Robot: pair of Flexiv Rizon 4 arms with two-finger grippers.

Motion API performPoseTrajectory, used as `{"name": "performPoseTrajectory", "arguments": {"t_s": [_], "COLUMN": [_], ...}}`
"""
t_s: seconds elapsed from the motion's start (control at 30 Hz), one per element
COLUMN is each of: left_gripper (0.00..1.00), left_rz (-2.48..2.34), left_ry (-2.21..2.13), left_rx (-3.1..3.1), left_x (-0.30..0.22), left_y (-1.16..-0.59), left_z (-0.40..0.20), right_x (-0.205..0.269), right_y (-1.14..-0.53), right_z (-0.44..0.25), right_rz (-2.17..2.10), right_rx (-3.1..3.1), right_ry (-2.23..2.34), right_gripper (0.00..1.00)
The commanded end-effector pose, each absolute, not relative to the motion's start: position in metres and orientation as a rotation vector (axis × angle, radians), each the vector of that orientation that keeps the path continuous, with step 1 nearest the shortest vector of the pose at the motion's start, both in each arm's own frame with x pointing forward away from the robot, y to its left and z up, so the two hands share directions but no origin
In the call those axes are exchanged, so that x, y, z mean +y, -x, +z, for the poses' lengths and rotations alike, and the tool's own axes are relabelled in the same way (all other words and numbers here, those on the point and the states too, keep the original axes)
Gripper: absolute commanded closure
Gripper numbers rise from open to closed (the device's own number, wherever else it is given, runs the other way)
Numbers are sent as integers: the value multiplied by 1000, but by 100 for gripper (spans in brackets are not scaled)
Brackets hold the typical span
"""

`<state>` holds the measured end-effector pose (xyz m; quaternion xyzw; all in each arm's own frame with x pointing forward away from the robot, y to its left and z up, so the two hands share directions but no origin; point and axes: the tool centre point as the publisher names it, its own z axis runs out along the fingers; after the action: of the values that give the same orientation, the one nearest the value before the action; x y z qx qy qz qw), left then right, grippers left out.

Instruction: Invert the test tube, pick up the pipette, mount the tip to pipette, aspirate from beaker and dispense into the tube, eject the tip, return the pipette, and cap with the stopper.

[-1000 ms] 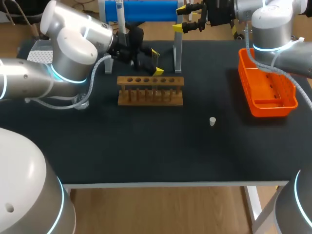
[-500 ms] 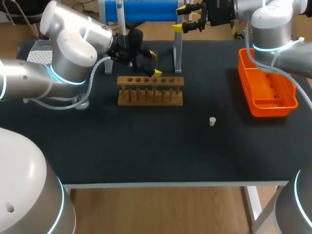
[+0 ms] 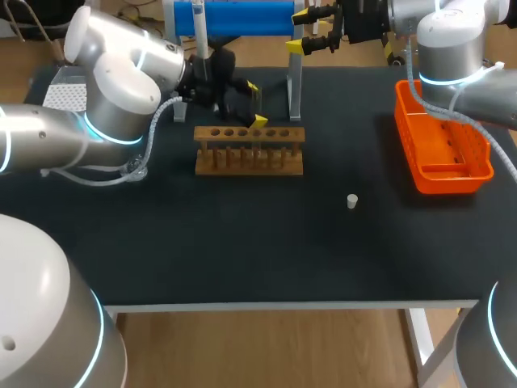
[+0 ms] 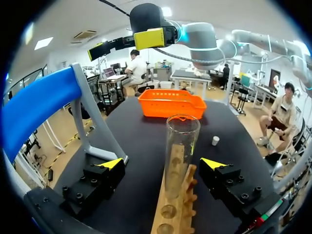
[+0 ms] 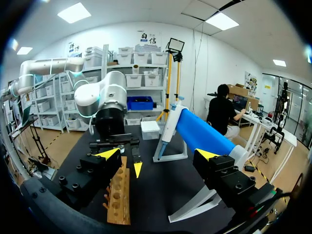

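The test tube (image 4: 181, 146) was observed upright, mouth up, with its lower end at the top board of the wooden rack (image 3: 249, 150). Whether it was fully seated in a hole could not be told. The left gripper (image 4: 163, 164) was held about the tube with the jaws set wide, one finger on each side and neither touching the glass. The right gripper (image 3: 298, 31) was recorded at the far edge of the surface (image 3: 242, 242), just beside the right end of the blue-barred stand (image 3: 242, 16). Its jaws were wide, with nothing held between them. The pipette (image 5: 169, 129) was seen hanging on that stand, behind the rack. The small white stopper (image 3: 352, 200) was noted lying alone on the surface, between the rack and the orange basket (image 3: 444, 153) and apart from both.
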<state>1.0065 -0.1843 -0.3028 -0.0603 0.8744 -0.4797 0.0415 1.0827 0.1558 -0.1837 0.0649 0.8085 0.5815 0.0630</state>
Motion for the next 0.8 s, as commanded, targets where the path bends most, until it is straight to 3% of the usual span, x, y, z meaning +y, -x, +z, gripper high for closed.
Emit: {"name": "performPoseTrajectory", "arguments": {"t_s": [0.03, 0.8], "left_gripper": [0, 0], "left_rz": [-1471, -1438], "left_ry": [188, 200], "left_rx": [2667, 2690], "left_x": [-189, -200], "left_y": [-1004, -996], "left_z": [-304, -309], "right_x": [155, 155], "right_y": [-1083, -1083], "right_z": [-183, -183], "right_rz": [1755, 1755], "right_rx": [2449, 2449], "right_ry": [-195, -195], "right_gripper": [0, 0]}}
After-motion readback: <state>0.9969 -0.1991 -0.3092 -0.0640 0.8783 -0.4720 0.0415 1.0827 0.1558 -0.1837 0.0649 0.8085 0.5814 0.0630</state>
